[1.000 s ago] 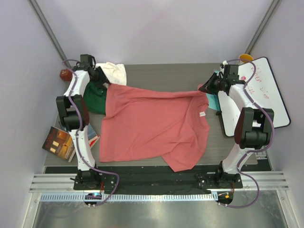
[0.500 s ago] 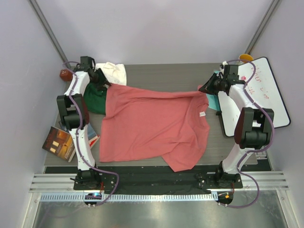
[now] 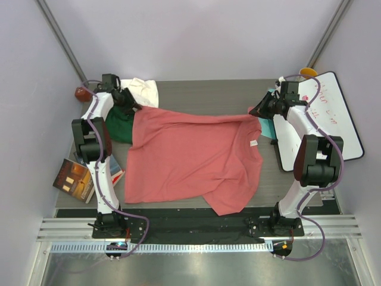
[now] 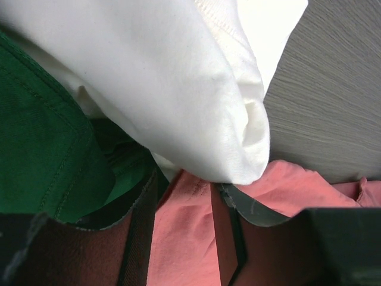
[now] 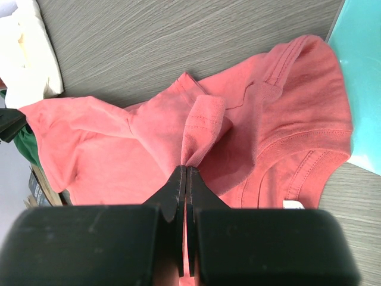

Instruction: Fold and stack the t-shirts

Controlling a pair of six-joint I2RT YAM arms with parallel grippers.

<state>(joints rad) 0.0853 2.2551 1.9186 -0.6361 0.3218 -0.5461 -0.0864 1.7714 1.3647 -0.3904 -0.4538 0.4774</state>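
Observation:
The salmon-pink t-shirt (image 3: 190, 155) lies spread over the middle of the table, white neck label (image 3: 253, 143) at its right. My right gripper (image 3: 257, 113) is shut on a pinched fold of that shirt (image 5: 202, 119) at its far right corner, the fingertips (image 5: 178, 179) pressed together. At the shirt's far left corner my left gripper (image 3: 132, 107) has its jaws standing apart, with pink cloth (image 4: 184, 238) lying between the fingers (image 4: 140, 226). The dark green t-shirt (image 3: 119, 124) is bunched at the left and the cream-white t-shirt (image 3: 143, 90) lies just behind it, both filling the left wrist view.
A whiteboard (image 3: 324, 119) lies along the right edge with a teal sheet (image 3: 268, 126) beside it. Two books (image 3: 74, 179) sit on the table's front left part by the left arm. A brown round object (image 3: 81, 93) is at the far left corner.
My left gripper has come down a little over the pink shirt's far left corner. The right gripper and the shirt have not moved.

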